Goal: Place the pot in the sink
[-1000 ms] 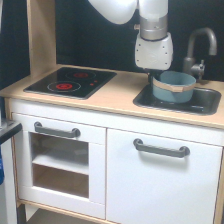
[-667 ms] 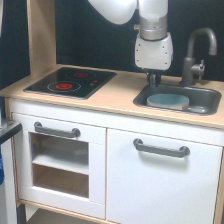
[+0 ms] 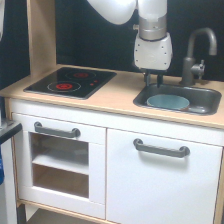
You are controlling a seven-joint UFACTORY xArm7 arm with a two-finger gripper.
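Above the sink's (image 3: 207, 95) back rim — gripper (image 3: 153, 78) slightly parted, empty — pot (image 3: 168, 102) down inside, untouched

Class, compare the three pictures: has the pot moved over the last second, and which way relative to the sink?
Yes. The pot dropped from rim height down into the sink and now sits low inside the basin, clear of the gripper.

A black hob (image 3: 71, 81) with 2 red rings lies flat at the counter's (image 3: 115, 97) left end. A dark grey tap (image 3: 198, 55) rises at its back right corner. Below, 2 white doors carry grey handles (image 3: 161, 148).
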